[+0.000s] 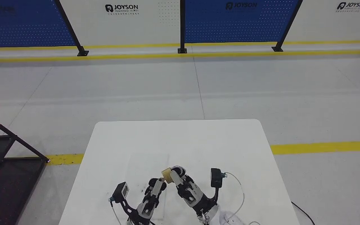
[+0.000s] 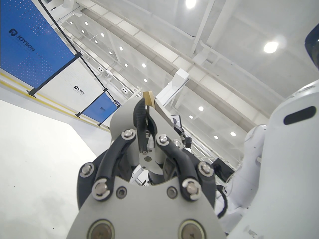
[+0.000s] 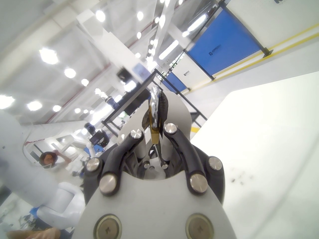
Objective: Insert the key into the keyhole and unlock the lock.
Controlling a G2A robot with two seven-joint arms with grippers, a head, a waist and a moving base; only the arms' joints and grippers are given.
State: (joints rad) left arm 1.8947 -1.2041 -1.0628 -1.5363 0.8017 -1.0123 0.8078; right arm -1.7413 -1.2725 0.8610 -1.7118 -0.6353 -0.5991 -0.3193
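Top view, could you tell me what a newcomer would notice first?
Over the near side of the white table the two grippers stand close together: the left gripper clamps a small key, the right gripper a brass lock. Beyond the table, blue panels line the floor.

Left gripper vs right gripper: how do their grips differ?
The left gripper pinches a small key at its very tips; the right gripper holds a thin silver-and-brass piece that runs back between its fingers. In the top view the left gripper sits nearer the robot's side of the table than the right gripper. Shared: both shut, tips close together over the table.
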